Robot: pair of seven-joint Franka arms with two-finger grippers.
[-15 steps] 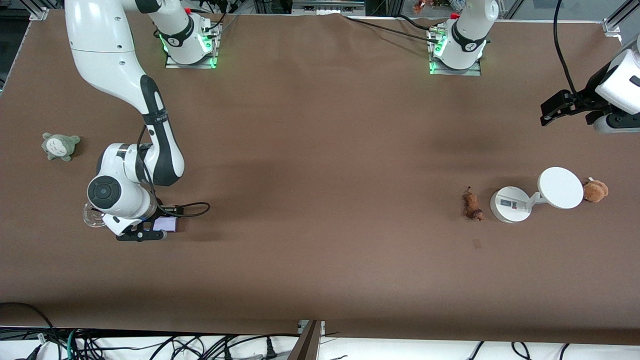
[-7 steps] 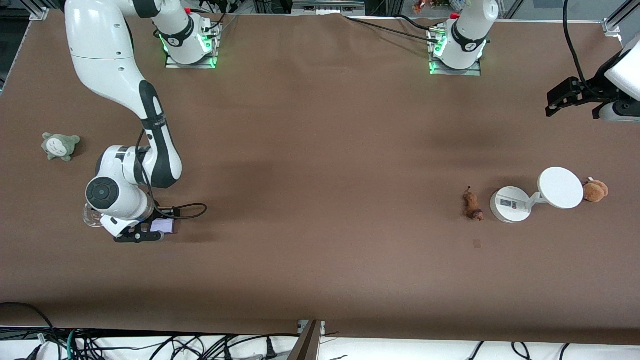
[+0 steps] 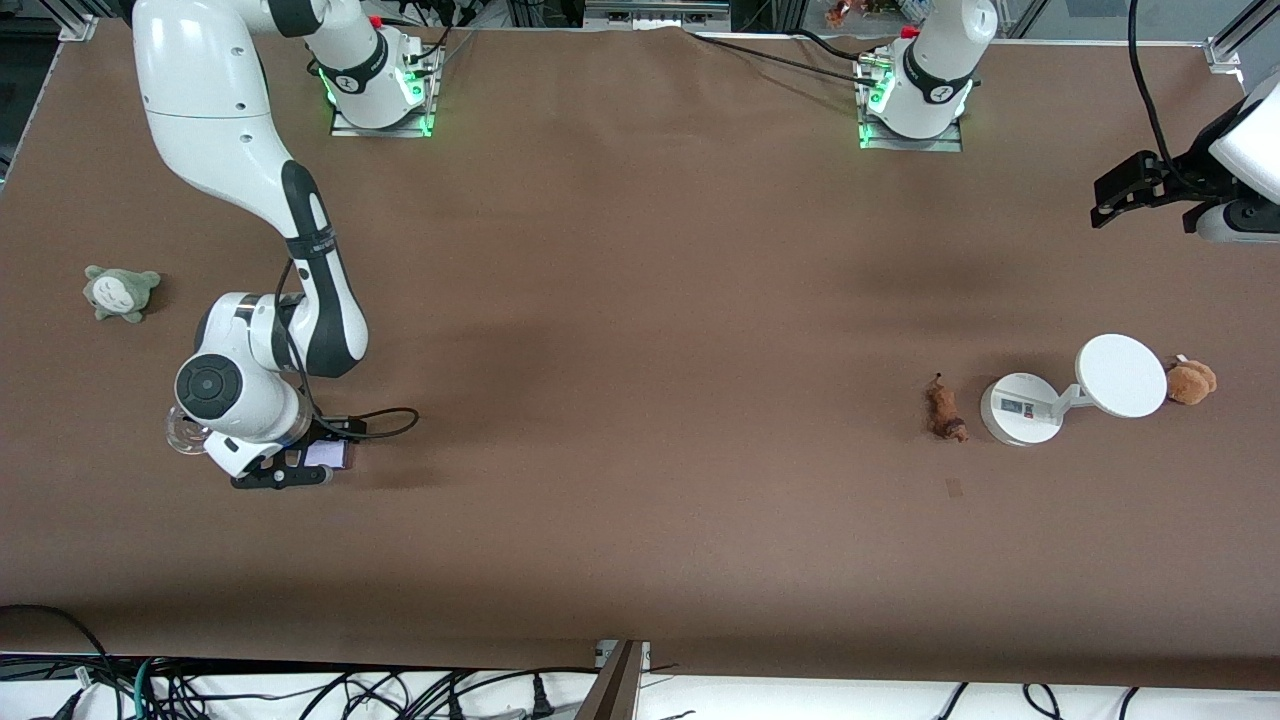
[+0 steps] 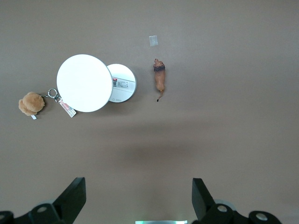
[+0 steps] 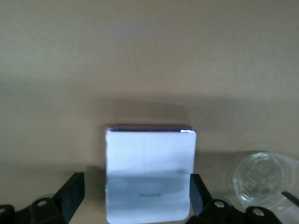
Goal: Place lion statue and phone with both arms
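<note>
Lavender-white and flat, the phone point(image 5: 149, 173) lies on the brown table point(image 3: 640, 420) directly between the spread fingers of the right gripper point(image 3: 300, 470), which is low over it at the right arm's end of the table; the jaws are parted, one on each long side, and do not appear to touch it. To close well, I judge the gripper should come down until the fingertips straddle the phone's dark edges, staying centred so both pads meet the slab together and it does not skate or twist. A clear glass dish point(image 5: 261, 179) sits just beside one finger, so the descent should stay straight to avoid nudging it. The left gripper point(image 3: 1135, 190) hangs high over the left arm's end of the table, jaws wide and empty. Well below and ahead of it lies the lion statue point(image 4: 160, 80), beside the white round-based device point(image 4: 96, 84), with a tan plush toy point(image 4: 31, 103) past that. A grey plush point(image 3: 120, 292) lies apart from the right arm.
</note>
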